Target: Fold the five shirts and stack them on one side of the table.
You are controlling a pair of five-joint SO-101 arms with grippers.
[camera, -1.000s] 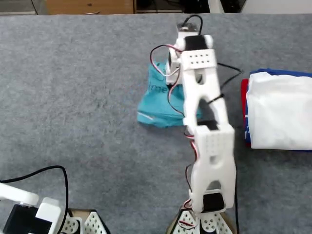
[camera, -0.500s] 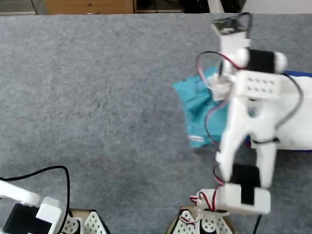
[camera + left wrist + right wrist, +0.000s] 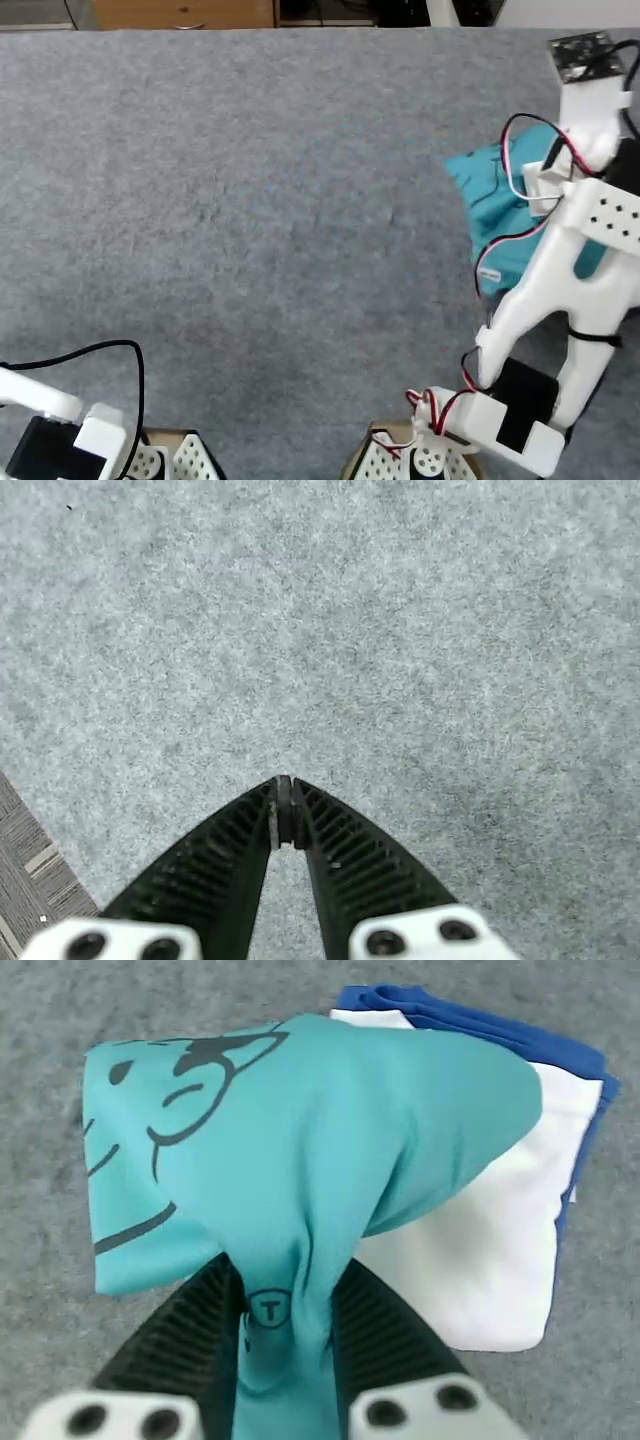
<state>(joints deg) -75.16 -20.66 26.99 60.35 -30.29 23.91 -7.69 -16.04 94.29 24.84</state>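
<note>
Near left: left pincer (image 3: 284, 820), clenched on nothing, hangs over the grey tabletop (image 3: 400, 630), clear of the work. Farther right: right pincer (image 3: 285, 1295) grasping the teal shirt (image 3: 300, 1130) by a bunched edge, above the stacked white shirt (image 3: 490, 1250) and blue shirt (image 3: 470, 1025), apparently to add it on top.

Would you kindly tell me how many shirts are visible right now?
3: a teal shirt pinched in the right gripper, partly over a folded white shirt, which lies on a blue shirt. More may be hidden beneath them.
</note>
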